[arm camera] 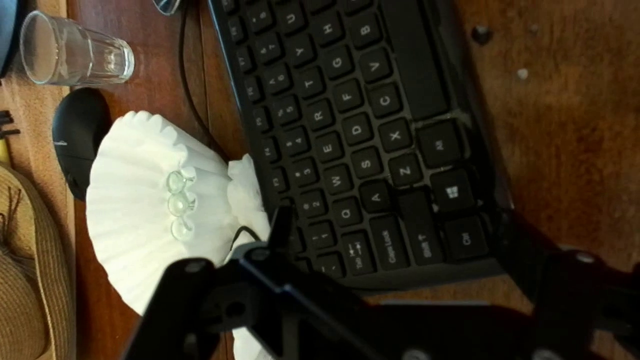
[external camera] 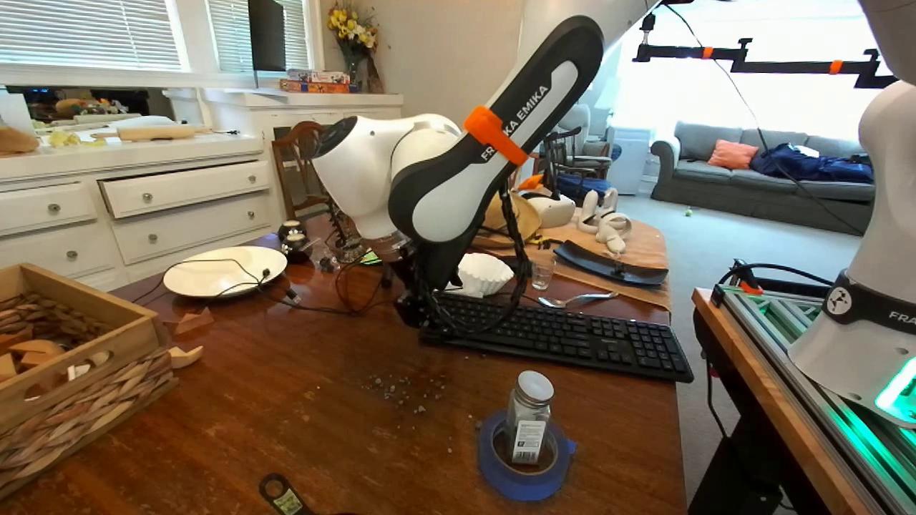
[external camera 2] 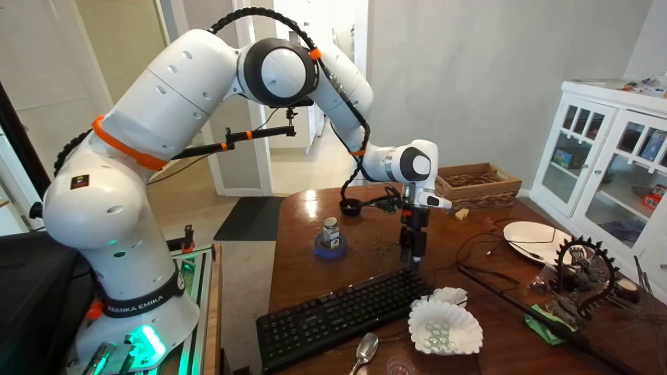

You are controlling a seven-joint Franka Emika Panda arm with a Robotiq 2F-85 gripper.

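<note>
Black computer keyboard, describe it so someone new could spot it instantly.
Start at the glossy brown wooden table. Near the open black gripper, beside the white fluted bowl of clear beads, lies the long black rectangular keyboard. Unlike its neighbours, it carries rows of lettered keys.

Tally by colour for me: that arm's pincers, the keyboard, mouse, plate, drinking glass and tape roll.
Black: 3 (gripper, computer keyboard, computer mouse)
White: 1 (plate)
Blue: 1 (roll of painter's tape)
Clear: 1 (drinking glass)
Total: 6
</note>
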